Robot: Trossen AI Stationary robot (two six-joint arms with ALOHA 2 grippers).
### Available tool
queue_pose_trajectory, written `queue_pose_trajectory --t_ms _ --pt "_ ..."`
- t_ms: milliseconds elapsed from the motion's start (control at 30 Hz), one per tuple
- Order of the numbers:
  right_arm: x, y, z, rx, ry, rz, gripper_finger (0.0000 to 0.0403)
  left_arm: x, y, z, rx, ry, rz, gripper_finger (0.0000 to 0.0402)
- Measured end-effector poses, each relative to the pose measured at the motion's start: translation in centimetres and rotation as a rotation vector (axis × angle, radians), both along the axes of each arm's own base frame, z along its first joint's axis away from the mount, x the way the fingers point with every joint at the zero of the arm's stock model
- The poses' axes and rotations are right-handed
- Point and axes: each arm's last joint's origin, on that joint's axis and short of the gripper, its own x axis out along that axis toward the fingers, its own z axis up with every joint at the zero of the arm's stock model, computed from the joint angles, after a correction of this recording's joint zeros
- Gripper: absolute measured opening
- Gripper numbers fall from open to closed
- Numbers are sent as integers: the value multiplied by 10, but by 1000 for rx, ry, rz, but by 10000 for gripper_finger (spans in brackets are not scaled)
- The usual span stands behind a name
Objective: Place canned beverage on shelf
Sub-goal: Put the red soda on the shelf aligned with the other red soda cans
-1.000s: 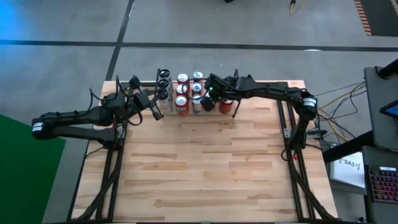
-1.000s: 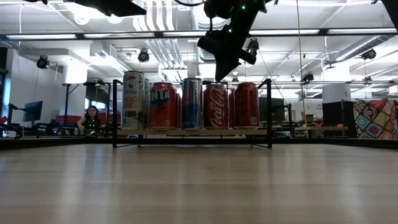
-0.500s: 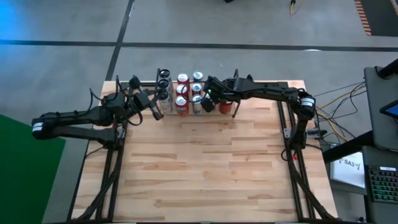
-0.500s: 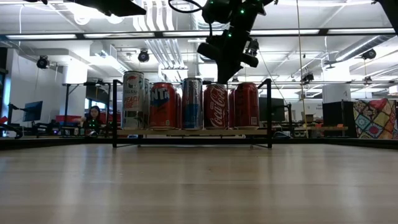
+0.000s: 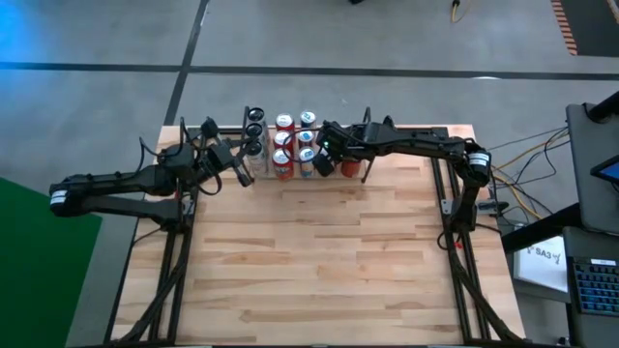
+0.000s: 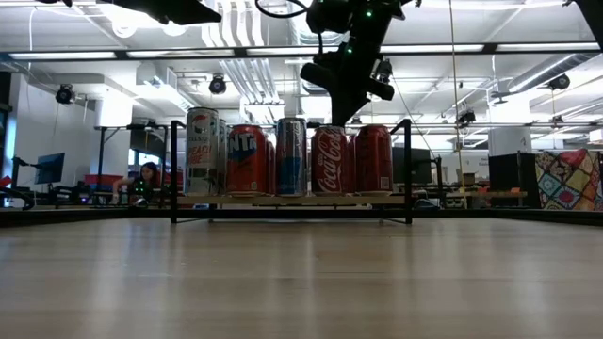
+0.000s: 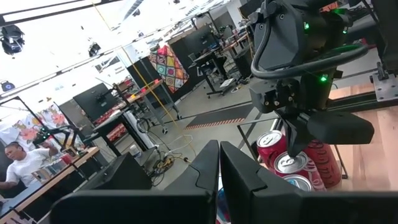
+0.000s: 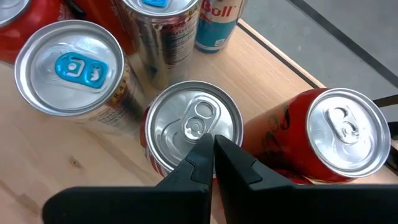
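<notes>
The shelf [image 6: 283,201], a black rod rack with a light wooden floor, stands at the table's far edge [image 5: 259,118]. It holds several upright cans. Among them is a red cola can [image 6: 329,162], whose silver top shows in the right wrist view [image 8: 186,121]. My right gripper [image 6: 334,117] is shut and points down right over that can's top [image 5: 323,160]. My left gripper [image 5: 242,174] is shut and empty by the shelf's left end, and its shut fingers show in the left wrist view [image 7: 219,171]. My right gripper's shut fingertips [image 8: 211,149] come from above at the near rim of the cola can's top [image 8: 177,146]. I cannot tell whether they touch it. The can stands upright on the shelf floor.
Next to the cola can stand another red can [image 8: 345,137], a can with a blue tab [image 8: 68,68], a tall silver can [image 6: 202,151] and a blue-and-silver can [image 6: 291,155]. The wide wooden table [image 5: 309,261] lies in front of the shelf. A person [image 6: 146,181] sits in the room behind.
My right gripper has stayed shut and come down a little over the cola can's top, shifting slightly sideways. The cola can now stands a touch closer to the red can beside it.
</notes>
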Motion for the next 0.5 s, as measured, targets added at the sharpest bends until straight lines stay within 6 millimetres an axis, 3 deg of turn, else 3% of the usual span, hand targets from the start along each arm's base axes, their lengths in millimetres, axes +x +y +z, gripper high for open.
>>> queue_pose_trajectory --t_ms 500 --pt "-3 2 8 -15 -2 30 9 0 0 0 -16 -6 -1 0"
